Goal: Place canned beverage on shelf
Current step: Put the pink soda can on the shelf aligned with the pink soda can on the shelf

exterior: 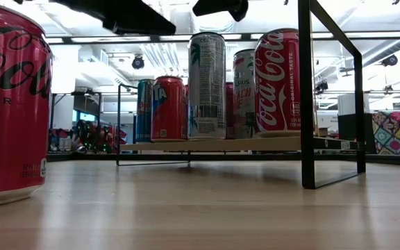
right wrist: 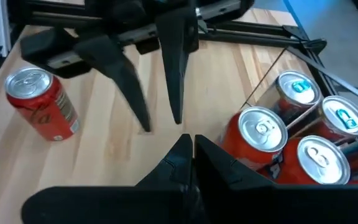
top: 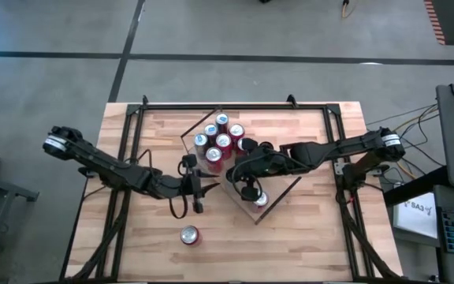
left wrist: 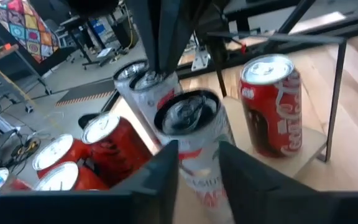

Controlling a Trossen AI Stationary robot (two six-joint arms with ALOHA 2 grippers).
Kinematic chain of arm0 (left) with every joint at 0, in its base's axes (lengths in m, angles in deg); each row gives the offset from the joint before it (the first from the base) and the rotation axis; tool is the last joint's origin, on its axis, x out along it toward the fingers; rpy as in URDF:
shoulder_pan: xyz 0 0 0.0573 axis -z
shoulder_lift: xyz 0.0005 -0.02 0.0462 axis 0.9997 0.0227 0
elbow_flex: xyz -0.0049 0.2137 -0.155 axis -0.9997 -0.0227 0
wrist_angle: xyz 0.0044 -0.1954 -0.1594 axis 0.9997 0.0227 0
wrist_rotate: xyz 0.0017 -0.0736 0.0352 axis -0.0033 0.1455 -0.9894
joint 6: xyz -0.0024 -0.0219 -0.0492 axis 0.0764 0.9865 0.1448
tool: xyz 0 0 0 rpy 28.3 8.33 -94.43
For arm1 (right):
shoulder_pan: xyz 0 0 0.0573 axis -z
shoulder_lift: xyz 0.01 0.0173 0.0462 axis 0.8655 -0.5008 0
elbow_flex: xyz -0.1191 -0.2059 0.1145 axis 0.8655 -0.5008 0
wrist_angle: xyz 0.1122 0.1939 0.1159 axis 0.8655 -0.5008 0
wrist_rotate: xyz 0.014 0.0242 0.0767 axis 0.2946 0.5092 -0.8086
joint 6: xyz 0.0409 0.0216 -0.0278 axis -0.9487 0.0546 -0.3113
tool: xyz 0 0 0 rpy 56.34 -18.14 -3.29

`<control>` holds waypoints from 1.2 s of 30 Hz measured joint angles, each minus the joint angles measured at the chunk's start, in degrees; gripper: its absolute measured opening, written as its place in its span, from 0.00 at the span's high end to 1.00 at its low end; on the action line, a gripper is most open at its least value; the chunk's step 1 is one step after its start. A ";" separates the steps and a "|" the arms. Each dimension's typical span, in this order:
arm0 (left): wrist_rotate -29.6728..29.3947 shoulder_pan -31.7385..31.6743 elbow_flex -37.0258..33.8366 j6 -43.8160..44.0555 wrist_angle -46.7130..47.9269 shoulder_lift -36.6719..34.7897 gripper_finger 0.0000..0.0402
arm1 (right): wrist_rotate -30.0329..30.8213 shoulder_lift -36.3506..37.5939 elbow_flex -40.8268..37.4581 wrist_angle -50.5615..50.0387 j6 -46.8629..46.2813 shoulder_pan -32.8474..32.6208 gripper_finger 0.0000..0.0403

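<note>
While glossy cylindrical cans [top: 217, 142] crowd the flat wooden shelf [top: 278, 201], left gripper [top: 198, 197] narrowly parted, empty, right gripper [top: 247, 192] closed.

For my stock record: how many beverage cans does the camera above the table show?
9. Seven cans cluster at the far end of the shelf; one can stands near its near corner; one stands alone on the table. The right arm may hide more.

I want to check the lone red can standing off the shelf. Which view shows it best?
The right wrist view: the whole red can stands upright on the tabletop, side and top visible. The high view shows only its lid; the low view crops it at the picture's edge; the left wrist view misses it.
</note>
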 joint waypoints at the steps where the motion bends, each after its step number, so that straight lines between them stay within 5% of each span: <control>1: -0.08 -0.05 -0.41 0.01 -0.74 0.45 0.79 | -0.07 0.00 0.00 -0.22 -0.16 -0.01 0.98; 6: -0.12 -0.08 -1.63 -0.07 -5.91 3.69 0.98 | 0.04 -0.02 -0.25 -1.12 -1.30 0.05 0.98; 36: -1.32 -0.56 0.75 0.69 -9.66 11.11 1.00 | 0.11 0.09 -3.36 -6.65 -0.22 -0.25 0.98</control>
